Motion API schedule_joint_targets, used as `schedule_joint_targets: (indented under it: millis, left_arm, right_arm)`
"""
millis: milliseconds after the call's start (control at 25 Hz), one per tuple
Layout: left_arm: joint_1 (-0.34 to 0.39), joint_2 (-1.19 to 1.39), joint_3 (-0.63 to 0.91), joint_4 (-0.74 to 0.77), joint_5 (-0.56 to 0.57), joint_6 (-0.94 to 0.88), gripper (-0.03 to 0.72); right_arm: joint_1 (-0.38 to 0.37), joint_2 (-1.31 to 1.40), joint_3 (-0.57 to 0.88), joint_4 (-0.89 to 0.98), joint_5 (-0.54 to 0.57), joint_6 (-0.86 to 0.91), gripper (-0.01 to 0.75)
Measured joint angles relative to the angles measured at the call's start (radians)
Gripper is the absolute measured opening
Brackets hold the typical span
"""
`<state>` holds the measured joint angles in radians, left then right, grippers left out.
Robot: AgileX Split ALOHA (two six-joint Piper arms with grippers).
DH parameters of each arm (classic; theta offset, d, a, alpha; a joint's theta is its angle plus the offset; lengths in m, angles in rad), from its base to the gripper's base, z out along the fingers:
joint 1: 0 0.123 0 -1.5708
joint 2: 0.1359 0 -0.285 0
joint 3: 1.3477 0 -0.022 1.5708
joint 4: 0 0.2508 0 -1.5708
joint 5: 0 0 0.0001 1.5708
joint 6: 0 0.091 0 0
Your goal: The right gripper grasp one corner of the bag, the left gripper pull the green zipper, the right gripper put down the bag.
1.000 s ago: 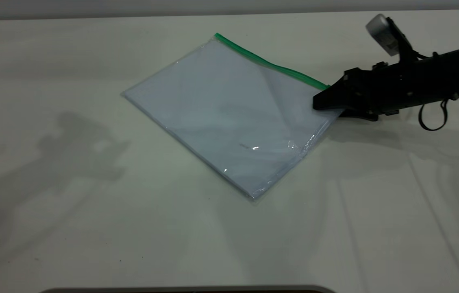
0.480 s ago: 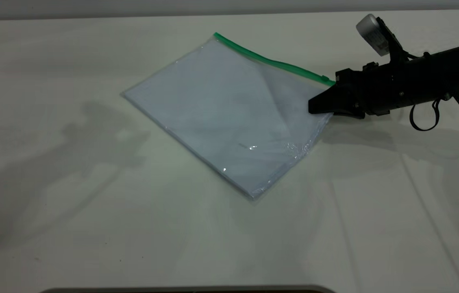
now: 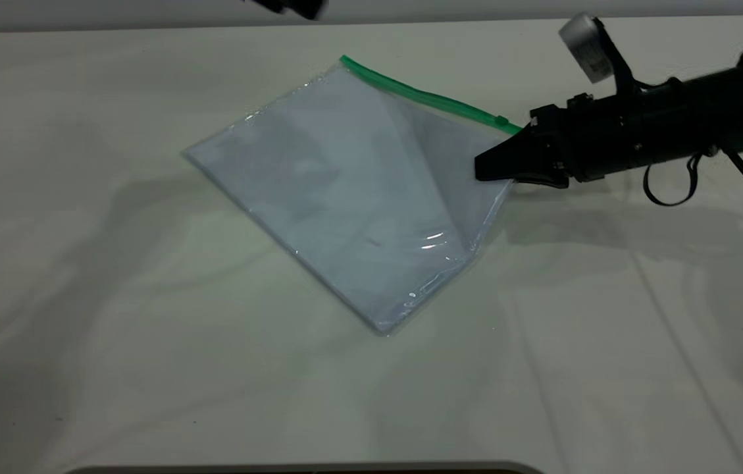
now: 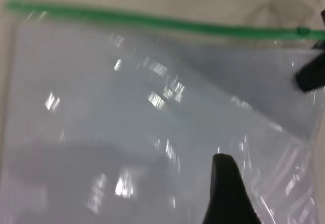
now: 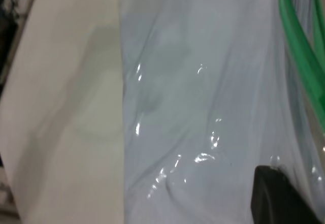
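The bag (image 3: 345,184), a clear pouch with white sheets inside, lies on the white table (image 3: 147,368). The green zipper (image 3: 420,95) runs along its far edge, with the slider tab (image 3: 500,120) near the right end. My right gripper (image 3: 480,170) is shut on the bag's right corner and holds it raised, so the plastic creases. The left gripper (image 3: 292,6) shows only as a black blur at the top edge, above and behind the bag. The left wrist view looks down on the bag (image 4: 127,122), the zipper (image 4: 152,21) and the tab (image 4: 301,31).
The table's far edge (image 3: 147,26) runs just behind the bag. The right arm's looped cable (image 3: 670,187) hangs over the table at the right. A dark curved edge (image 3: 305,469) shows at the very front.
My right gripper has moved left and upward with the bag's corner, dragging the bag a little left and lifting that corner higher. The left gripper has come into view at the top edge.
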<state>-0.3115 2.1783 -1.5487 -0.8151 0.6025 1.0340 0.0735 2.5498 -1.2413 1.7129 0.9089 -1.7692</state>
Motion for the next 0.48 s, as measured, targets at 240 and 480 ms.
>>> schedule_joint_targets:
  millis: [240, 480]
  left_arm:
    - [-0.081, 0.167, -0.204, 0.001, 0.047, 0.041, 0.525]
    - [-0.128, 0.276, -0.328, 0.003, 0.074, 0.100, 0.525]
  right_arm:
    - [0.058, -0.083, 0.000, -0.063, -0.135, 0.007, 0.035]
    - [0.108, -0.103, 0.000, -0.091, -0.215, 0.007, 0.035]
